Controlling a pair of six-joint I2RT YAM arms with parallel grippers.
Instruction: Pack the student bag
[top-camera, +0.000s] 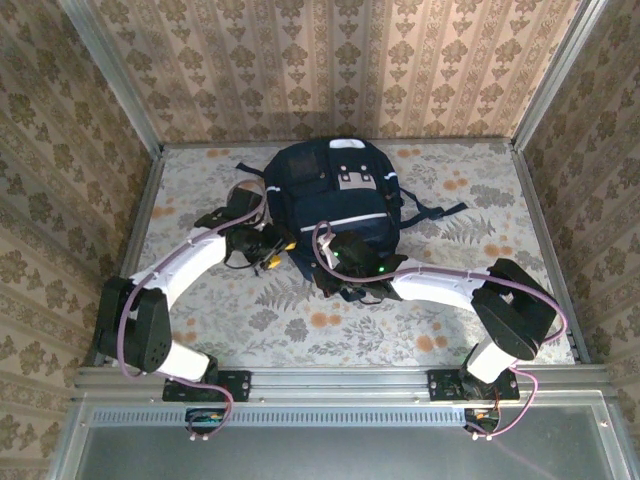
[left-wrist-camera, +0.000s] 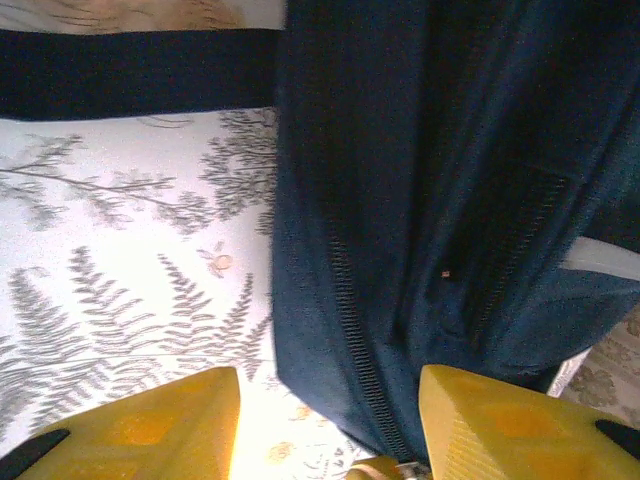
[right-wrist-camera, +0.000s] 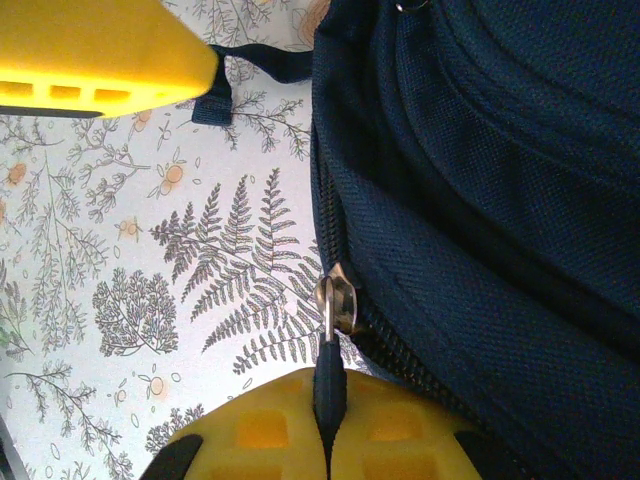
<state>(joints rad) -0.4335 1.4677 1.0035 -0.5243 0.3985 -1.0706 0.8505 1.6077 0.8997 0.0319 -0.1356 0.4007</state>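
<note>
Between the tips of the right pincer (right-wrist-camera: 325, 425), the zipper pull (right-wrist-camera: 326, 382) of the backpack (right-wrist-camera: 500, 180) sits clenched; the left pincer (left-wrist-camera: 330, 395) gapes released, backpack edge just ahead.

Left gripper (left-wrist-camera: 328, 390) parted; student bag (left-wrist-camera: 430, 200) zip (left-wrist-camera: 352, 320) between fingers (left-wrist-camera: 150, 425), apparently ungripped.

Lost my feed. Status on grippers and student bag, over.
Left gripper open, at student bag's side. Right gripper shut on zipper pull. Loose strap on table nearby.
</note>
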